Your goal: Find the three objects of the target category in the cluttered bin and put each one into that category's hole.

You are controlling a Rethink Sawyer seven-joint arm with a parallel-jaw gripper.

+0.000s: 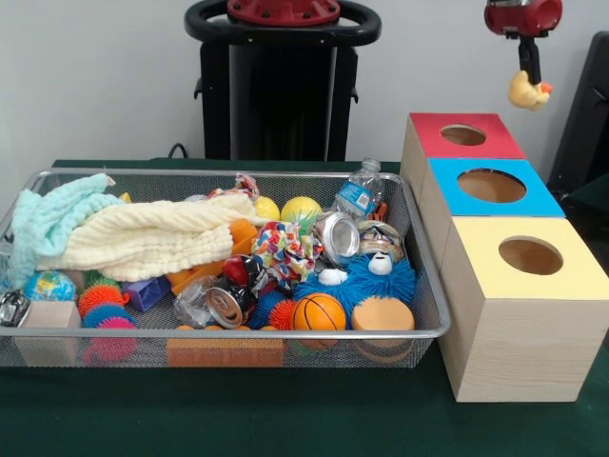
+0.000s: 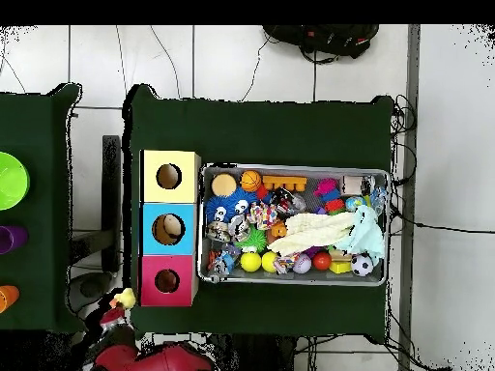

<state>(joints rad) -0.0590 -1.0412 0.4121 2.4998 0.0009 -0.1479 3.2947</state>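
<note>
My gripper (image 1: pixel 527 74) hangs high at the right, shut on a yellow rubber duck (image 1: pixel 529 91) with an orange beak. It is beyond and above the red-topped box and its hole (image 1: pixel 463 134), and to the right of that hole. In the overhead view the gripper (image 2: pixel 118 307) and duck (image 2: pixel 126 297) sit just off the red box's (image 2: pixel 166 281) corner, outside the table edge. The blue-topped box (image 1: pixel 491 185) and yellow-topped box (image 1: pixel 530 255) stand in a row with it. The wire bin (image 1: pixel 430 286) beside them is full of toys.
The bin holds cream and mint cloths (image 1: pixel 152 233), balls, tin cans (image 1: pixel 335 235), a plastic bottle (image 1: pixel 359 193), a fuzzy blue toy (image 1: pixel 366 279) and a small basketball (image 1: pixel 319 311). A green bowl (image 2: pixel 10 180) and small cups stand on a second table at the overhead view's left.
</note>
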